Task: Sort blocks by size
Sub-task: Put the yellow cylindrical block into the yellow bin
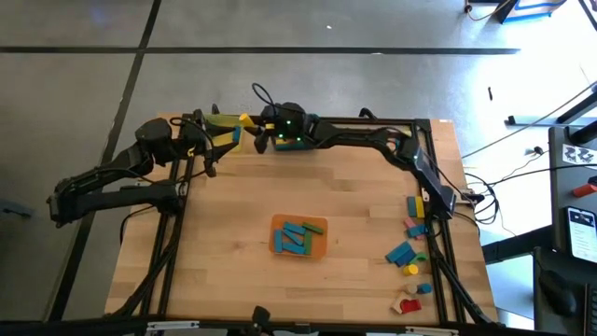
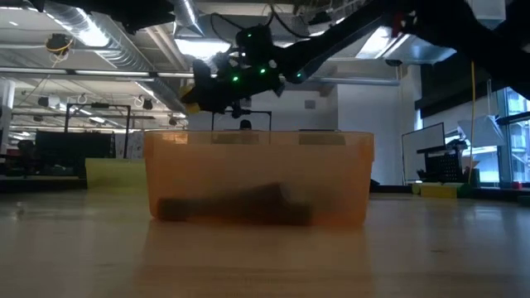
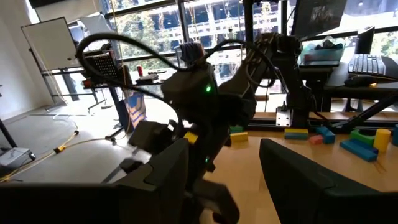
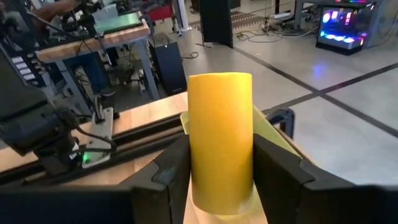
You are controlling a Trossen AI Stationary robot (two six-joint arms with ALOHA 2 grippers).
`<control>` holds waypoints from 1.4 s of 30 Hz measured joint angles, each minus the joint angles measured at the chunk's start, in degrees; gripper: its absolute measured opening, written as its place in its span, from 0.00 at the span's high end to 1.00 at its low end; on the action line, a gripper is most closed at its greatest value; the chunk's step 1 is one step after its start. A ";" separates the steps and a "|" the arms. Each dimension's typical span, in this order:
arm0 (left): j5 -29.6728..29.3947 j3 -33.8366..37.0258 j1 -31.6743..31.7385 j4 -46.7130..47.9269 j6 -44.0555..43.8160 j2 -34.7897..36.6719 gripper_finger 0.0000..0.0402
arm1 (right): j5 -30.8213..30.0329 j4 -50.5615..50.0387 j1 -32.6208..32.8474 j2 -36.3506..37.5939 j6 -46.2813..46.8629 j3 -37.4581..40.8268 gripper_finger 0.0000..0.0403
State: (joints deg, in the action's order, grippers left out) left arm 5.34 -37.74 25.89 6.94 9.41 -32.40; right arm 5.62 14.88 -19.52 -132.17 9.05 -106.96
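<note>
Left pincer (image 1: 210,149): positioned at the far left corner of the light wooden bench (image 1: 233,215), its two dark fingers (image 3: 155,180) standing apart with nothing between them. Just beyond it, toward the far edge, lies a shallow yellow rectangular plastic bin (image 1: 222,126).

Right pincer (image 1: 250,126): reached across to the far left part of the bench, close beside the left pincer and over the yellow bin. It is clamped on a yellow cylindrical wooden block (image 4: 221,140), held upright between the two fingers (image 4: 171,174); the bin's rim shows directly below and behind the block in the right wrist view.

Well away from both pincers, nearer the middle of the bench, stands an orange rectangular plastic bin (image 1: 320,224) holding several blue and green wooden blocks (image 1: 297,238). Farther right again, along the right edge of the bench, a loose scatter of small wooden blocks in blue, green, yellow, orange and red (image 1: 410,257) lies unsorted, well apart from either pincer.
</note>
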 joint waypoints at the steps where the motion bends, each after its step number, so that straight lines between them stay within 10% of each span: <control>1: 0.00 0.00 0.00 0.00 -0.01 0.00 0.55 | -0.02 0.04 0.11 -0.93 0.46 -1.09 0.62; 42: 0.00 0.02 0.00 -0.04 0.48 0.00 0.55 | -11.18 4.31 1.89 -23.85 2.97 -26.08 0.62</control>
State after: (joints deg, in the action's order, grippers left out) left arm 5.34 -37.71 25.89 6.90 9.89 -32.40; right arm -5.56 19.20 -17.63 -156.03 12.02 -133.03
